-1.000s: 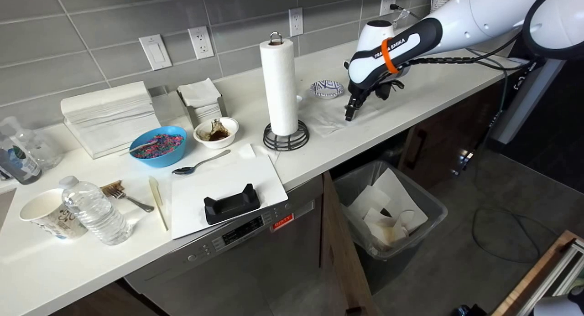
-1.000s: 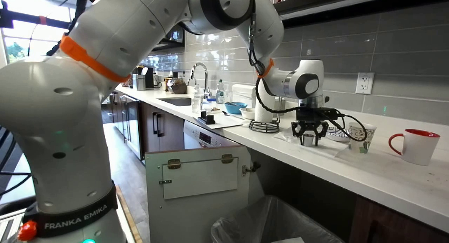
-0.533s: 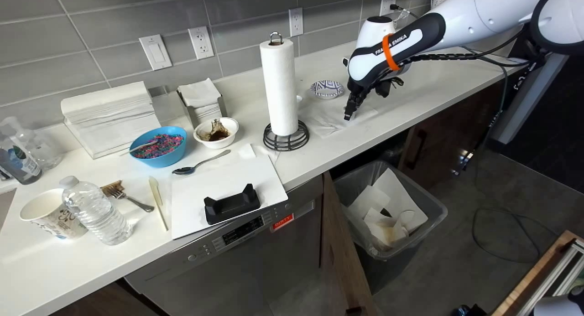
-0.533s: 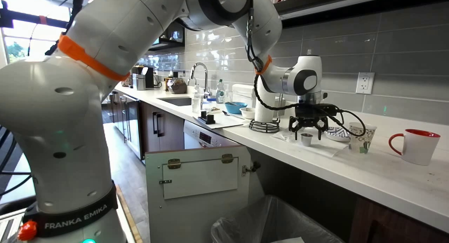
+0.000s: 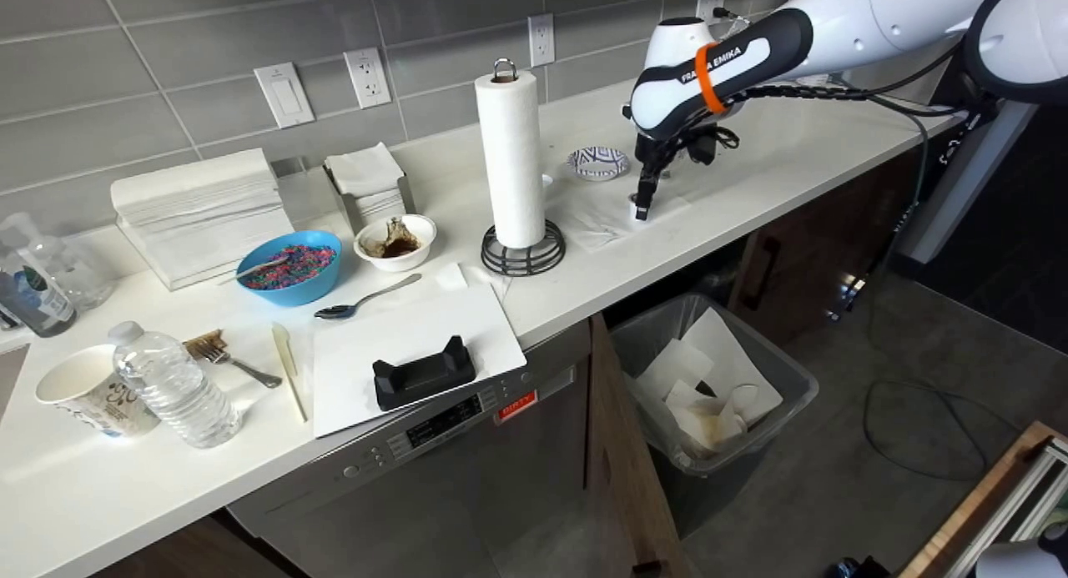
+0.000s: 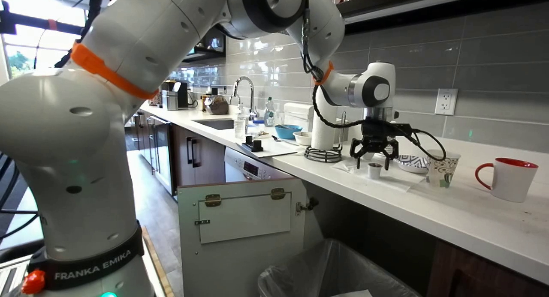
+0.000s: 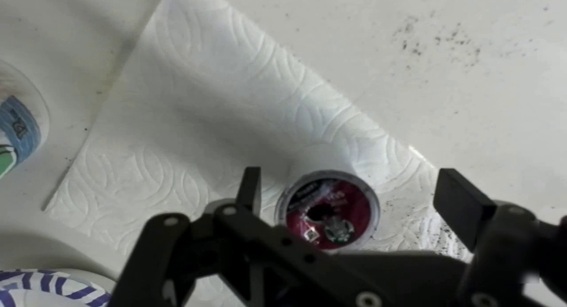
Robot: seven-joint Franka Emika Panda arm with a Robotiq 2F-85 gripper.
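A small coffee pod with a torn red foil lid and a white rim stands upright on a white paper towel sheet. My gripper is open above it, and the pod lies between the spread fingers in the wrist view, nearer the left one. Neither finger touches it there. In an exterior view the gripper has its fingertips near the height of the pod's top. From another angle the gripper partly covers the pod. The lower edge of the lid is hidden by the gripper linkage in the wrist view.
A patterned bowl, a paper cup and a red-lined mug stand nearby. A paper towel roll rises on its wire stand. Below the counter edge are a bin and an open cabinet door.
The gripper was lower with its fingers close around the pod a second ago. It has since opened and risen a little, shifting slightly, while the pod stays on the sheet.
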